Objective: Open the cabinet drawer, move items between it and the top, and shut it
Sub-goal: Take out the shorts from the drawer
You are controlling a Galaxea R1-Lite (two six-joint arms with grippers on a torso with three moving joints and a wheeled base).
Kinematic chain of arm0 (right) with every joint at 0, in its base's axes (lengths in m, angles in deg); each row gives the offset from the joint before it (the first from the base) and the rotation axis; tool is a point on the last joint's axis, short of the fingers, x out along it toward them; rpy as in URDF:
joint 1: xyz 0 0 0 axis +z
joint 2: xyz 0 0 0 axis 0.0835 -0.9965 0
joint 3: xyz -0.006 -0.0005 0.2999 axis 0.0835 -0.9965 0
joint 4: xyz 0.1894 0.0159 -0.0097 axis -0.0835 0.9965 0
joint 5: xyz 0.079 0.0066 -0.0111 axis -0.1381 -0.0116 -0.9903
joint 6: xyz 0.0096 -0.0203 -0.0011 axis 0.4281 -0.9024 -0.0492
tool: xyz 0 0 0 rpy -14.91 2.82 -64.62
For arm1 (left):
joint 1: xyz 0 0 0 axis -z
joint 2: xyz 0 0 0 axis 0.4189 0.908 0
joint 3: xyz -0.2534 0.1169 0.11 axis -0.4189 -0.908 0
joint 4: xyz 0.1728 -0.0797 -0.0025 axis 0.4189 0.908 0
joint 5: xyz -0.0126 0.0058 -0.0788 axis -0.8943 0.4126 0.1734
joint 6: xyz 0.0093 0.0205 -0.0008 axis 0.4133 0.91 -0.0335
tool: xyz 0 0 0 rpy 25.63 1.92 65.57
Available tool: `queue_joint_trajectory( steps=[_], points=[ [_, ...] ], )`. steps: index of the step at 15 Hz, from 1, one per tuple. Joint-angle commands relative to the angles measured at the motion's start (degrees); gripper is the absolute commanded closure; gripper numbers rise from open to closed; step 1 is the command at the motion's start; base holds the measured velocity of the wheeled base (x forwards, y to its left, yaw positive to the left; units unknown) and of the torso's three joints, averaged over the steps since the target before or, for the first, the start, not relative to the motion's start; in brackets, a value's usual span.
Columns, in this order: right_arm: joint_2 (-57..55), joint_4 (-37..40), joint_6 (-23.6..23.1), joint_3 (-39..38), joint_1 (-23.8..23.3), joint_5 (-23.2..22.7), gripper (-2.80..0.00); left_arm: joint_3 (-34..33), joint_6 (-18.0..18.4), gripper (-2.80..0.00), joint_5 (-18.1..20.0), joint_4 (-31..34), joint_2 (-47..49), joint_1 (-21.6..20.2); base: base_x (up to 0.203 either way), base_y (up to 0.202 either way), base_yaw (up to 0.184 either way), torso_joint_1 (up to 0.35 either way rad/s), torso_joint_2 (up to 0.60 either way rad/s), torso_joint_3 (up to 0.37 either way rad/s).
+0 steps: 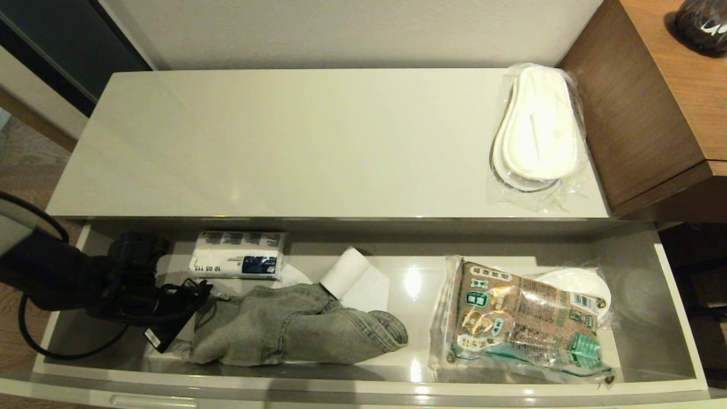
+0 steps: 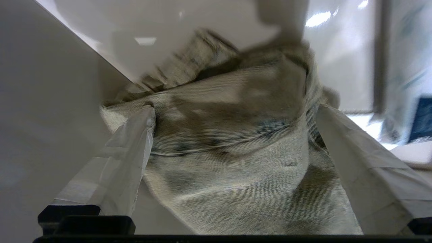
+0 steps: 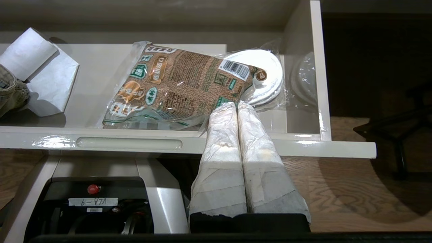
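My left claw (image 2: 233, 128) is down inside the cabinet drawer (image 1: 363, 382), which is pulled out. Its two fingers (image 2: 131, 148) stand wide apart, one on each side of a bunched end of the jeans (image 1: 295, 332). They hold nothing yet. The jeans lie in a lumpy heap in the left half of the drawer, near the front. My right claw (image 3: 238, 108) is pressed shut with nothing in it. It waits outside the drawer, in front of the right end.

I think my job now is to pinch the jeans and lift them up to the top (image 1: 284, 142). Here is what can go wrong.

The cloth is thick and floppy. If I pinch only a thin fold, it can slip out and the jeans can fall back.

The jeans are long. When I lift, the loose end can hang down and drag. It touches the white paper roll (image 1: 346, 272), so it can pull the roll along.

The edge of the top sticks out just above the back of the drawer. If I go straight up too far back, my arm or the cloth can bump it.

The wrapped slippers (image 1: 537, 133) sit at the far right end of the top, well apart from me, so there is room to put the jeans down. Another white pair in a bag seems to lie under the printed packet (image 1: 525, 321).
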Motion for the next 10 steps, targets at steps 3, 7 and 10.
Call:
queue_joint_trajectory(
  steps=[3, 7, 10],
  points=[
    [-0.12, -0.07, -0.04, 0.00, 0.00, -0.02, 0.00, -0.79, -0.19, -2.80, 0.13, -0.16, 1.93, 1.05, 0.000, 0.000, 0.000, 0.000, 0.00, 0.000],
    [-0.04, 0.00, -0.04, 0.00, 0.00, -0.02, 0.00, -1.05, -0.35, -2.80, 0.13, -0.15, 1.85, 1.48, 0.000, 0.000, 0.000, 0.000, 0.00, 0.000],
    [-0.10, 0.00, -0.04, 0.00, 0.00, -0.02, 0.00, -1.53, -0.54, -2.80, -0.25, 0.33, 2.77, 2.06, 0.000, 0.000, 0.000, 0.000, 0.00, 0.000]
  ],
)
